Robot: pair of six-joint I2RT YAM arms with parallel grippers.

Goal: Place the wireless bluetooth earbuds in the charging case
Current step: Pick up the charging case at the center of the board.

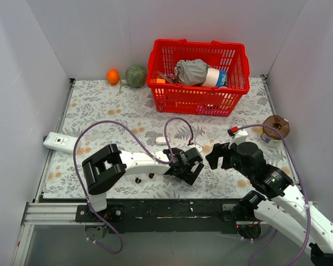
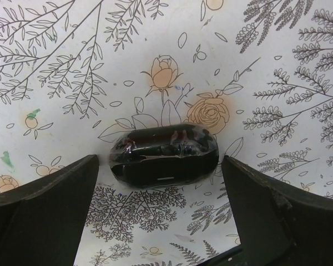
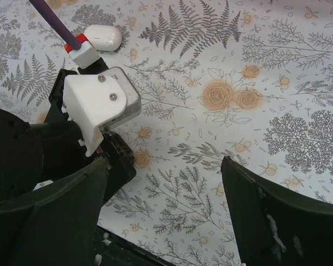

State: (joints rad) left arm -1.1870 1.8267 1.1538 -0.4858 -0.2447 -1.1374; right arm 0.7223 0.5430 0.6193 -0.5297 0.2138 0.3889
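Note:
A glossy black oval charging case (image 2: 164,155) lies shut on the floral mat, just ahead of my left gripper (image 2: 161,221), whose jaws stand wide open either side of it without touching. From above, the left gripper (image 1: 193,166) covers that case. Two tiny black earbuds (image 1: 137,180) lie near the mat's front edge under the left arm. A white oval case (image 1: 161,141) lies behind the left gripper; it also shows in the right wrist view (image 3: 102,37). My right gripper (image 1: 215,155) is open and empty over bare mat (image 3: 166,216), close to the left wrist. I cannot make out a white earbud.
A red basket (image 1: 198,77) with cloth and a bottle stands at the back. An orange (image 1: 112,76) and a green ball (image 1: 136,76) lie at the back left. A white device (image 1: 58,142) sits at the left edge, a brown spool (image 1: 276,128) at the right.

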